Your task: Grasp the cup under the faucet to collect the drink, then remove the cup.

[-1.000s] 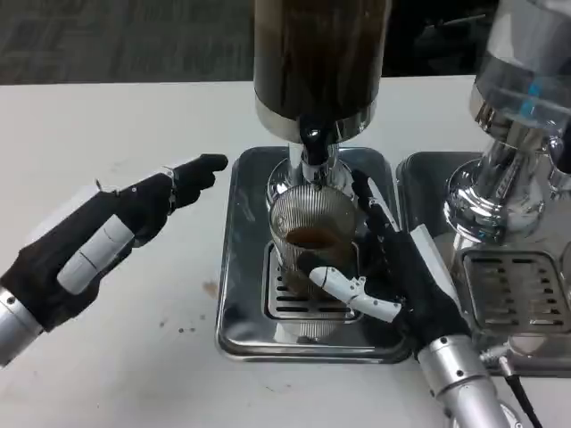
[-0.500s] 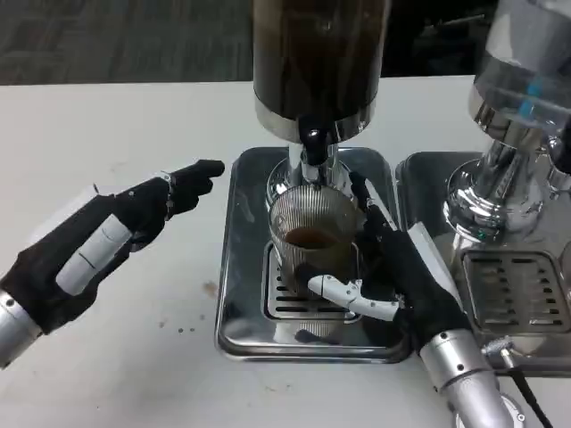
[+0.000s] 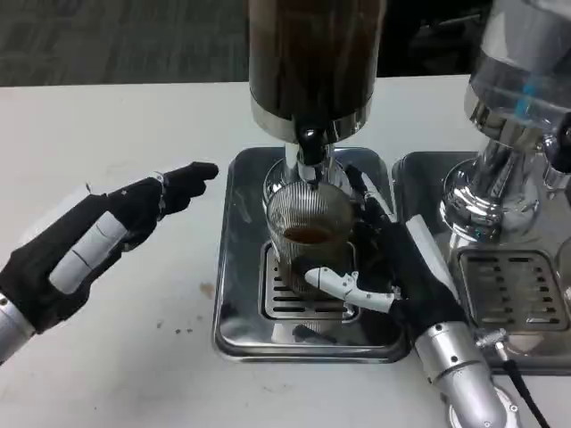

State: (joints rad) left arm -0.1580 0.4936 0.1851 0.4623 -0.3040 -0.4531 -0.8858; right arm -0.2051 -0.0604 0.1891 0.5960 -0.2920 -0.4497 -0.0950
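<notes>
A ribbed clear cup (image 3: 308, 227) with brown drink in it stands on the drip grate under the black faucet (image 3: 309, 143) of the dark dispenser (image 3: 312, 58). My right hand (image 3: 393, 263) is starting to close around the cup from the right, thumb across its front and fingers behind it. My left hand (image 3: 103, 236) hovers over the table to the left of the steel tray (image 3: 234, 267), fingers extended toward the dispenser and holding nothing.
A second dispenser (image 3: 522, 98) with its own steel tray and grate (image 3: 513, 290) stands at the right, close to my right forearm. White table lies to the left and front, with small brown spots (image 3: 207, 288) near the tray.
My left hand has drawn back slightly to the left and down. The right hand is starting to close around the cup; the whole picture has shifted a little.
</notes>
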